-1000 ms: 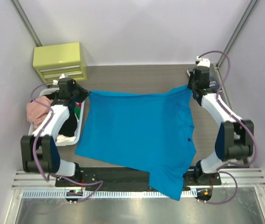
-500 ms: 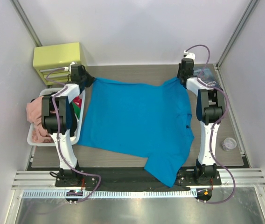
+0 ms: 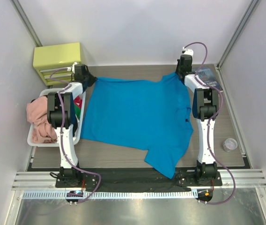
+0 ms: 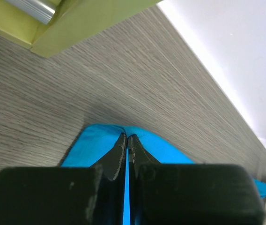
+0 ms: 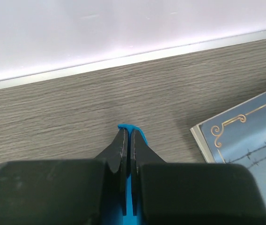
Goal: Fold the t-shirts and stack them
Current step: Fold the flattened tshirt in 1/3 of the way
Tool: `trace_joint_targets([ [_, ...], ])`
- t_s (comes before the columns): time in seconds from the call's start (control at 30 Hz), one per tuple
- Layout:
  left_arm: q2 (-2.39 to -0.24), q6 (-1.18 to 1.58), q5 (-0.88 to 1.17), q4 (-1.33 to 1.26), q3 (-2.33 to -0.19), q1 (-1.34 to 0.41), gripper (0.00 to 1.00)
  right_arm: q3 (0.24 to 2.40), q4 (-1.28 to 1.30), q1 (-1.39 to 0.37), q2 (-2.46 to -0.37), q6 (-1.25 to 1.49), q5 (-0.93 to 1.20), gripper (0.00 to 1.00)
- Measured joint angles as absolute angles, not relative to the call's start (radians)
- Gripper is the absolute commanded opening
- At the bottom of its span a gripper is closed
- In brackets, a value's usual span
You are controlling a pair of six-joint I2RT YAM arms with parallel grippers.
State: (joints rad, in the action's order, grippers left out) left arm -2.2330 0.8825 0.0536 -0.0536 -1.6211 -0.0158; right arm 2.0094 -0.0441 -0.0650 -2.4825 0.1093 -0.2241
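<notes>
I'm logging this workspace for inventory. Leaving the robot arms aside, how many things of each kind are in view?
Bright turquoise-blue cloth t-shirt, spread flat: 1
White plastic basket holding bunched clothes, pieces uncountable: 1
Yellow-green drawer cabinet: 1
Dark-blue-covered book: 1
Small clear round container: 1
Total: 5

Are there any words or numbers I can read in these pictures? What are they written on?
Only the word "EIGHTY" can be read, on the book.
On the book: tiny gold letters at the cover's right edge, cut off and too small to read; from the top its pale print shows "EIGHTY", the rest is blurred.
On the turquoise t-shirt: one small dark mark, too small to read.
On the yellow-green drawer cabinet: no text.
</notes>
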Motion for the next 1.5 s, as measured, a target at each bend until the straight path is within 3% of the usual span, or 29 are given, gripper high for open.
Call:
trace_joint_targets([
  [1.5,-2.257,0.847,0.046,-0.017,-1.683,-0.020,0.00,2.070,-0.019,-0.065,-2.539,0.161,-0.194,0.01],
])
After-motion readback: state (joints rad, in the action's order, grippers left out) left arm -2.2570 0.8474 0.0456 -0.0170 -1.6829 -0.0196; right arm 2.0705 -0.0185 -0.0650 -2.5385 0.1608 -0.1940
